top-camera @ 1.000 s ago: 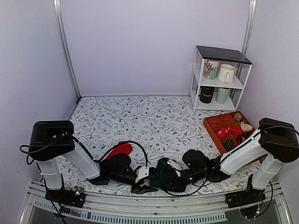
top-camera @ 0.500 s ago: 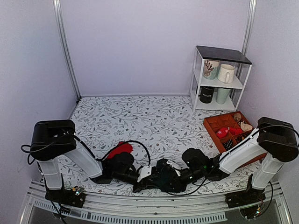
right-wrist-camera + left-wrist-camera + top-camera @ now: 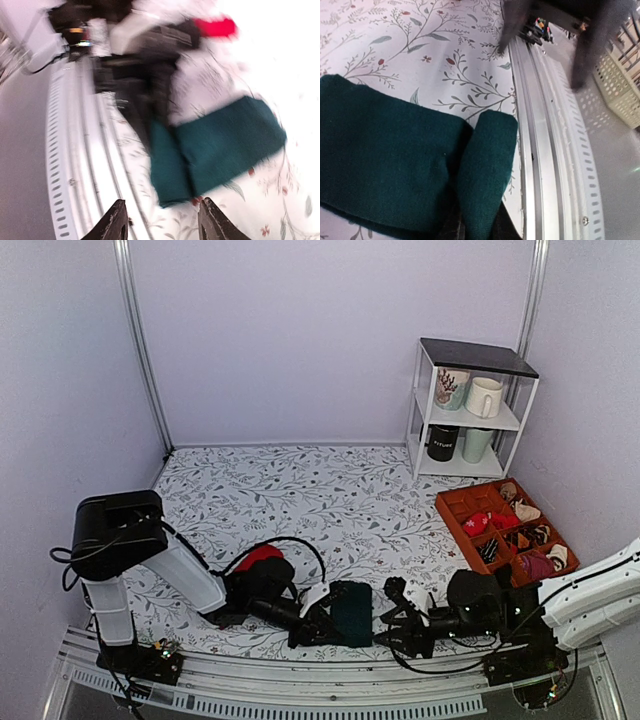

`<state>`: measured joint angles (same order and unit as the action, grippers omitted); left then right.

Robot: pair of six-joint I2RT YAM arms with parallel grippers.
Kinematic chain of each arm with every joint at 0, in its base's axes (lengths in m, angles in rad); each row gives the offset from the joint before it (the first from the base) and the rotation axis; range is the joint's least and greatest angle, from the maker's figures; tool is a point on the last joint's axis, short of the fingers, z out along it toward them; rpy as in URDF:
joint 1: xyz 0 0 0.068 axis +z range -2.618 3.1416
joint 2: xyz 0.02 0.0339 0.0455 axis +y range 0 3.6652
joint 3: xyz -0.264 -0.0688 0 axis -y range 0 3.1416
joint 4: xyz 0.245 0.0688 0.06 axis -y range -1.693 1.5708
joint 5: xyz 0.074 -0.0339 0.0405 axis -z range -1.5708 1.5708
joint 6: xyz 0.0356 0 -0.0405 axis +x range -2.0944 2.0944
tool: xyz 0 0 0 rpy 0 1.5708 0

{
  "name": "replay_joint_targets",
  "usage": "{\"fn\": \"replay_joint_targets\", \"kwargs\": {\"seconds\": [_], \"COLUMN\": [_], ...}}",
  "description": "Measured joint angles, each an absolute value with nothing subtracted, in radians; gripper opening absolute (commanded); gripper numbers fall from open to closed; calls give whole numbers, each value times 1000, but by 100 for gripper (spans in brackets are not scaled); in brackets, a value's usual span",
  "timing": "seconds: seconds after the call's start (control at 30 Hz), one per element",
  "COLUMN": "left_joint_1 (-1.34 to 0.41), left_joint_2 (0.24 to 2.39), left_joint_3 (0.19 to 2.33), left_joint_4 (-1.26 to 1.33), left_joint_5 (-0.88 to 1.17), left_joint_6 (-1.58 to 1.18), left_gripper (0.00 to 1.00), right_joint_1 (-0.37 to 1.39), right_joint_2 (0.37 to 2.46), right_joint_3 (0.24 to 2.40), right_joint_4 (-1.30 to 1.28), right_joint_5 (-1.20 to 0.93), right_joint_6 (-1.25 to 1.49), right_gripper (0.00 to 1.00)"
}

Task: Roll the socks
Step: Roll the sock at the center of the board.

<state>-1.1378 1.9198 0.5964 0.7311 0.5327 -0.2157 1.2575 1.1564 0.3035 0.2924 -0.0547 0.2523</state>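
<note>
Starting the roll | pinching folded edge of dark teal sock [image 3: 385,165] in closed left gripper [image 3: 475,227] | holding nothing in parted right gripper [image 3: 162,220] | next: rolling fold forward from fingers, tightly

I see the table [image 3: 330,490] under a leaf-print cloth. The dark green sock [image 3: 352,612] lies folded at the near edge, around the middle. The red sock [image 3: 258,556] lies left of it, a little farther back and partly hidden. A white shelf [image 3: 470,405] holding mugs stands at the far right, with an orange tray [image 3: 462,502] nearer.
</note>
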Motion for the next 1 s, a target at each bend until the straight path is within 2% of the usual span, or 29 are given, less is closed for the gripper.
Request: {"fn": "replay_joint_targets", "kwargs": {"seconds": [0.13, 0.43, 0.67, 0.77, 0.9, 1.0], "left_joint_1": [-1124, -1110, -1108, -1108, -1108, -1107], "left_joint_2": [1948, 1985, 1986, 1986, 1987, 1987], "left_joint_3": [594, 586, 586, 587, 587, 586], "left_joint_4": [775, 853, 854, 854, 854, 855], "left_joint_5": [573, 613, 617, 619, 622, 622], "left_joint_6": [-273, -333, -334, -334, -333, -333], "left_gripper": [0, 0, 0, 0, 0, 7], "right_joint_1": [1334, 1415, 1435, 1435, 1435, 1435], "right_joint_2": [1113, 1372, 1436, 1459, 1511, 1536], "right_joint_3": [272, 362, 388, 392, 407, 413], "right_joint_4": [369, 389, 406, 413, 422, 435], "right_joint_5": [38, 150, 187, 191, 207, 218], "right_joint_6": [125, -28, -68, -70, -62, -43], "right_gripper": [50, 50, 45, 38, 20, 13]}}
